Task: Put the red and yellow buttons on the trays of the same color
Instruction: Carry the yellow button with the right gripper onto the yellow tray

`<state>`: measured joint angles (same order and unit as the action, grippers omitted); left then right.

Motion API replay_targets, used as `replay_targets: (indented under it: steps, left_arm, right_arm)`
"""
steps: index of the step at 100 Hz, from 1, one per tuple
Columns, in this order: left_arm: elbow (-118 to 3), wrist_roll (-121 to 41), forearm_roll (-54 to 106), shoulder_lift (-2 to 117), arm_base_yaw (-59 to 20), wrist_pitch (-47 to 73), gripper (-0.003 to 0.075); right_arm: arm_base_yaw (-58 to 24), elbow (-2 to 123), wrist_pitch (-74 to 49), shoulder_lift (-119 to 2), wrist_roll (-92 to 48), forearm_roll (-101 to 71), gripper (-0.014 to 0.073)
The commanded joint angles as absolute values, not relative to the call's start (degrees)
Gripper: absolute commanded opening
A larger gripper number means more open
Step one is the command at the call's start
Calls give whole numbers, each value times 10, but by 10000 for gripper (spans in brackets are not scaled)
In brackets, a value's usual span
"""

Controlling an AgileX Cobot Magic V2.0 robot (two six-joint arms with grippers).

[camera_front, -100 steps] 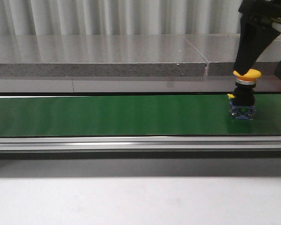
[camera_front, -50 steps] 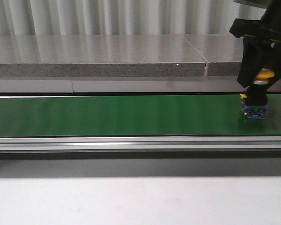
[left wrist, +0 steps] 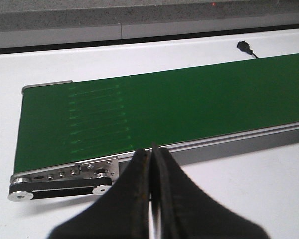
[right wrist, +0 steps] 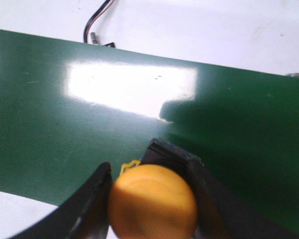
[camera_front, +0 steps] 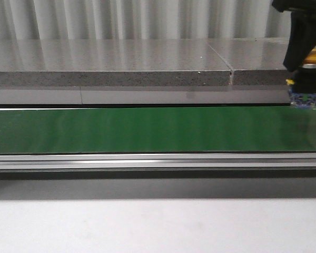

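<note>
Front view: at two o'clock, the right claw [camera_front: 305, 55] pinches the yellow dome-capped push button [camera_front: 312, 57] above the green conveyor belt [camera_front: 147, 129].

Left wrist view: the left claw [left wrist: 152, 164] is pressed together, empty.

Right wrist view: the button [right wrist: 152, 206] sits between the black fingers [right wrist: 89, 199].

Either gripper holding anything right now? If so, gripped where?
The right gripper holds the yellow button, fingers on either side of its cap. The left gripper is shut on nothing.

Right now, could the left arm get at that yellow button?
Probably not. The yellow button is already clamped in the right gripper, lifted at the far right end of the green belt. The left gripper sits by the belt's opposite end, jaws shut, a whole belt away.
</note>
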<state>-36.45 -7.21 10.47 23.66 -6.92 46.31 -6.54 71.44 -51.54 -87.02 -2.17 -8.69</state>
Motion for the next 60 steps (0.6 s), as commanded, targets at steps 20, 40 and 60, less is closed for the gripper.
replay_targets:
  steps: [20,40,60]
  left_arm:
    - [-380,-72,117,240,-74,426,-20]
    - [-380,-72,117,240,-74,426,-20]
    - [-380,-72,117,240,-74,426,-20]
  right_arm:
    - [-2,730,-535,-802,31,-54,234]
    - [85,730,-538,-781,31,-54,234]
    - [205,730,-538,-779,31,-53,234]
